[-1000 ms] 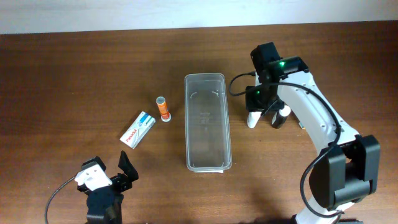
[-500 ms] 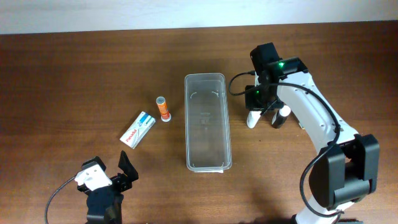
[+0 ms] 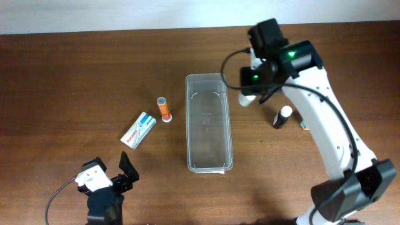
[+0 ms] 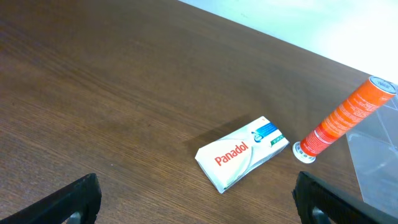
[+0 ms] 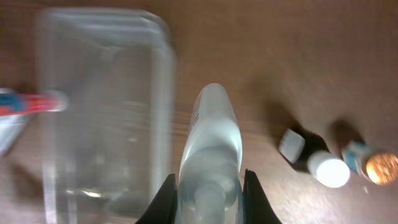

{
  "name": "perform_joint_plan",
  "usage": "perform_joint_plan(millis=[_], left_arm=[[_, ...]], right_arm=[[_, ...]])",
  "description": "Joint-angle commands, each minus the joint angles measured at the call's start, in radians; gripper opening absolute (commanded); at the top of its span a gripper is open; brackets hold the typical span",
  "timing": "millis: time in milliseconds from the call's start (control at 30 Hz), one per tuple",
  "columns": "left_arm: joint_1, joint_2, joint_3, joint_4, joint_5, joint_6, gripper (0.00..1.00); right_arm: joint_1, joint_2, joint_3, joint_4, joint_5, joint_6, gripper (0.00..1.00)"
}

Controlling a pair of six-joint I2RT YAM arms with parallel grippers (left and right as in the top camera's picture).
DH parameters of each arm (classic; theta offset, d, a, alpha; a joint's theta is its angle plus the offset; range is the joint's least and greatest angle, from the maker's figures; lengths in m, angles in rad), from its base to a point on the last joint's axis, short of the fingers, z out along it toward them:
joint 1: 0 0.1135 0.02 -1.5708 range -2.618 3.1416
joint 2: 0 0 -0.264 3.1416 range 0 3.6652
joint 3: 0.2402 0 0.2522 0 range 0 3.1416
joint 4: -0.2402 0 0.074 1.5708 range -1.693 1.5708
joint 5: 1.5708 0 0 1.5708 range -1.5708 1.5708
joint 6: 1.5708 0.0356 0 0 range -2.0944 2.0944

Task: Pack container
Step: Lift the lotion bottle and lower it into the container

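The container (image 3: 188, 125) is a long clear tub in mid-table, empty; it also shows in the right wrist view (image 5: 99, 106). My right gripper (image 3: 251, 90) is shut on a white translucent bottle (image 3: 244, 99), held above the table just right of the tub's far end. In the right wrist view the bottle (image 5: 211, 137) sits between the fingers of my right gripper (image 5: 210, 193). My left gripper (image 3: 125, 172) is open and empty at the near left; in its wrist view it (image 4: 199, 208) faces the Panadol box (image 4: 242, 152).
A white Panadol box (image 3: 139, 130) and an orange tube (image 3: 164, 109) lie left of the tub. A dark bottle with a white cap (image 3: 282, 117) stands right of it, with a small copper-topped item (image 5: 370, 163) beside it.
My right gripper has lifted the white bottle off the table and carried it back and left toward the tub's far end. The dark bottle stays behind. The left arm has not moved.
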Motion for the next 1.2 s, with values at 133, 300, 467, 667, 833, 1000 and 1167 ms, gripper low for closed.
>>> perform_joint_plan(millis=[133,300,467,667,833,1000,1167], left_arm=[[0.003,-0.010,-0.005,0.000,0.005,0.010,0.99],[0.003,-0.010,-0.005,0.000,0.005,0.010,0.99],[0.003,-0.010,-0.005,0.000,0.005,0.010,0.99],[0.003,-0.010,-0.005,0.000,0.005,0.010,0.99],[0.003,-0.010,-0.005,0.000,0.005,0.009,0.99],[0.003,-0.010,-0.005,0.000,0.005,0.009,0.99],[0.003,-0.010,-0.005,0.000,0.005,0.010,0.99]], right_arm=[[0.182,-0.007,0.044,0.099,0.010,-0.005,0.06],[0.222,0.064,0.044,0.140,0.010,-0.004,0.06],[0.219,0.171,0.044,0.187,0.010,-0.001,0.06],[0.219,0.287,0.044,0.231,0.007,0.026,0.05],[0.219,0.331,0.044,0.266,0.005,0.068,0.06],[0.223,0.334,0.044,0.288,-0.008,0.082,0.06],[0.222,0.334,0.044,0.303,-0.014,0.082,0.06]])
